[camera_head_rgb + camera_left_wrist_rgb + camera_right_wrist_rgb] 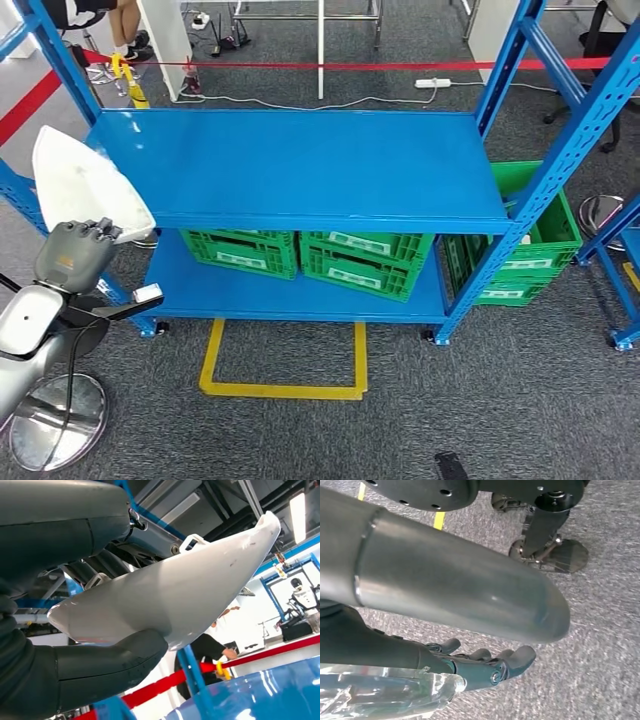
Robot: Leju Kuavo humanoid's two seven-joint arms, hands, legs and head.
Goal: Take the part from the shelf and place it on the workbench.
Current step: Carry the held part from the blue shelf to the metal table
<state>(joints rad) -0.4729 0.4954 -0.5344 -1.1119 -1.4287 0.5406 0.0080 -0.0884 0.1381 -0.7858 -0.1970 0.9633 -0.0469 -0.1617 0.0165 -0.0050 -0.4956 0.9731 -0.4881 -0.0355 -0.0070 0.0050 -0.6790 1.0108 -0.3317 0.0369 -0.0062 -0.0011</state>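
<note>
White moulded plastic, smooth and glossy: part (pixel 87 185) up in the left hand (pixel 75 255), clear of the blue shelf (pixel 302 165), hanging just off its left front corner above the carpet. Left wrist view up close: thick grey thumb (pixel 109 662) tucked beneath the shell's curved belly, dark fingers (pixel 64 522) clamped over the top, shell pinched between them near its broad end. Looks like a thin, stiff shell, so probably light for its size, yet slick where the gloss is, and liable to pivot in a pinch taken this close to one end. Better purchase likely along the rim or by the small moulded loop on the upper edge; hard squeezing best avoided, since thin plastic can flex or scuff, faint marks already visible near the tip. Long axis running away from the hand: broad rounded end toward the palm, narrowing end swept up and outward in the wrist view, tapering to a point. From the head view, wide flat face tilted up, pointed end aimed toward the shelf's top board. Right hand (pixel 486 667) hanging low over grey carpet, fingers loosely spread, holding nothing. No worktop visible yet; a turn away from the shelf probably needed before setting down.
</note>
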